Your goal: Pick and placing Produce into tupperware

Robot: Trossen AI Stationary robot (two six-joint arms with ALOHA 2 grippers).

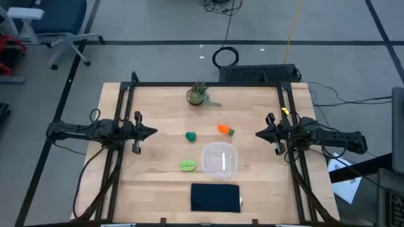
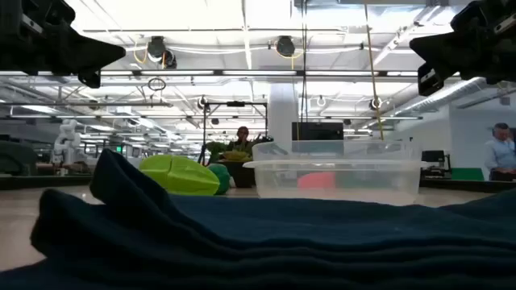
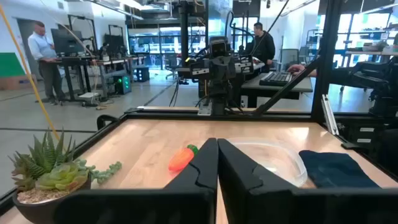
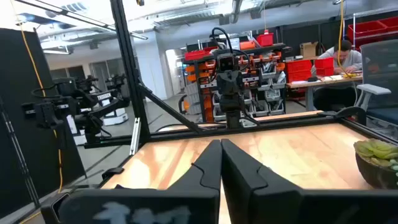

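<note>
The clear tupperware (image 1: 219,159) sits on the table's near middle, also seen in the low view (image 2: 334,177). The dark green lump (image 1: 190,135) lies left of and beyond it. The orange carrot (image 1: 224,130) lies just beyond it, green tip to the right; it also shows in the left wrist view (image 3: 181,158). The lime-green leafy piece (image 1: 188,166) lies a little left of the tupperware. My left gripper (image 1: 155,132) hovers shut at the table's left side. My right gripper (image 1: 257,133) hovers shut at the right side. Both touch nothing.
A potted plant (image 1: 198,94) stands near the far edge. A dark navy cloth lies at the near edge, in front of the tupperware. A dark frame borders the table. People stand in the room beyond.
</note>
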